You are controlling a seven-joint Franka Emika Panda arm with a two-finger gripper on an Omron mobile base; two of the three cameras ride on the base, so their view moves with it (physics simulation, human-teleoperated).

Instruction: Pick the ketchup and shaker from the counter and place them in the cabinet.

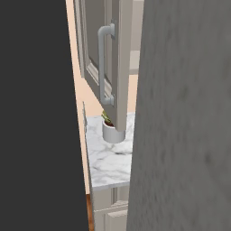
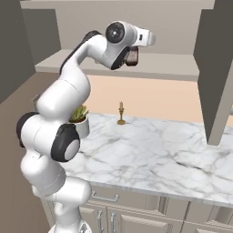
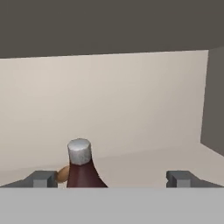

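Between the two dark fingertips (image 3: 41, 178) at the bottom of the hand view stands the ketchup (image 3: 81, 168), a dark red bottle with a grey-white cap, nearer the left tip than the right; the gripper (image 3: 111, 179) is released, spread wide, not clasping it. A small tan object (image 3: 63, 173) peeks out behind the bottle's left side. Beyond them the pale cabinet (image 3: 109, 100) back wall rises. Lower in the right base view, the marble desk (image 2: 154, 154) carries a potted plant (image 2: 81, 119) and a brass candlestick (image 2: 121, 113).
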